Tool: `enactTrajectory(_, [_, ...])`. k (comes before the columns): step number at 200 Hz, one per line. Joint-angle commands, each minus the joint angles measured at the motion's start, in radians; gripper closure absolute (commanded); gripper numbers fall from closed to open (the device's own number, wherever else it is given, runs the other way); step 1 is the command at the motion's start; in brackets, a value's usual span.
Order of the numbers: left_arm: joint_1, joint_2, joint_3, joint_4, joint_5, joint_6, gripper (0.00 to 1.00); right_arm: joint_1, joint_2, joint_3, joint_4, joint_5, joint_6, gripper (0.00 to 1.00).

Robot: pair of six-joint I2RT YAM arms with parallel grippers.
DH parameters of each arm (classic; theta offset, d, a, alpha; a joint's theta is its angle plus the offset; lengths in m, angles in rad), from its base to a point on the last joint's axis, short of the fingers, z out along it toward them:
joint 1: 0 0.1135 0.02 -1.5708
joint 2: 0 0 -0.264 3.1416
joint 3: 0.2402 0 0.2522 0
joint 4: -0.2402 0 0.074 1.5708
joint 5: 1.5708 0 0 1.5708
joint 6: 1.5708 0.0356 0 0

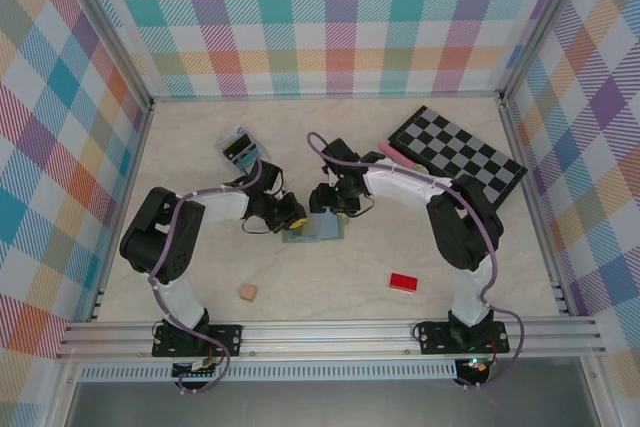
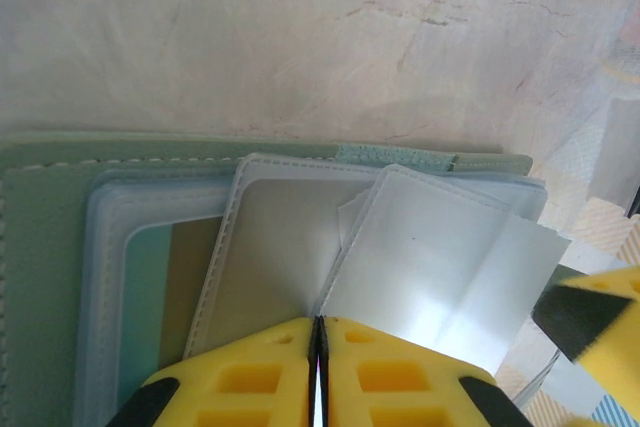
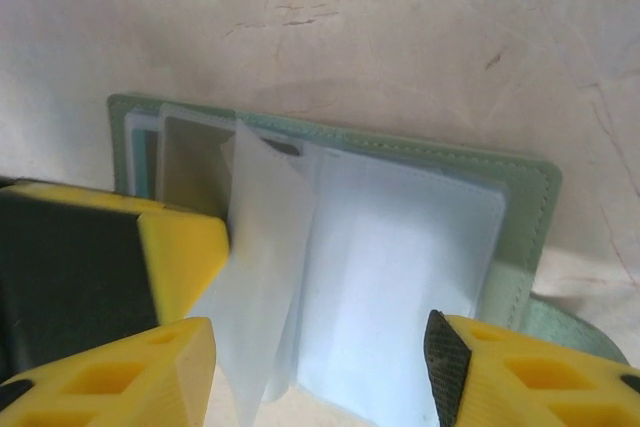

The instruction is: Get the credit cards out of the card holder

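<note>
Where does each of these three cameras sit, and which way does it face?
Top external: above and behind the arms, looking down on the table; both arms show.
Left wrist: on the left arm, looking past the shut left gripper at the card holder.
Right wrist: on the right arm, facing it through the open right gripper.
All three share the card holder.

the card holder [image 3: 525, 197] has a matt, pale green, leather-like cover with stitched edges. its sleeves [image 3: 400, 267] are thin, clear, glossy plastic. the worktop [image 2: 300, 37] looks smooth, matt, marble-veined. my left end effector [image 2: 318, 327] has moulded yellow plastic fingers [image 2: 250, 379]; my right end effector [image 3: 320, 342] carries a black rubbery pad [image 3: 445, 357].
</note>
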Motion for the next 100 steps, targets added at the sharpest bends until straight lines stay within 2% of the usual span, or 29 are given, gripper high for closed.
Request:
enactTrajectory(1, [-0.014,0.022,-0.045,-0.064,-0.050,0.019,0.88,0.007,0.058,0.042,-0.053,0.005,0.007,0.40])
enactTrajectory(35, [-0.015,0.000,-0.059,-0.031,-0.023,0.002,0.86,0.016,0.101,0.079,-0.086,0.032,-0.005,0.40])
enactTrajectory(62, [-0.015,-0.054,-0.036,-0.036,0.002,-0.008,0.78,0.026,0.144,0.114,-0.137,0.092,-0.015,0.41])
enactTrajectory(100, [-0.007,-0.140,0.014,-0.211,-0.121,0.023,0.69,0.032,0.171,0.122,-0.165,0.146,-0.011,0.46])
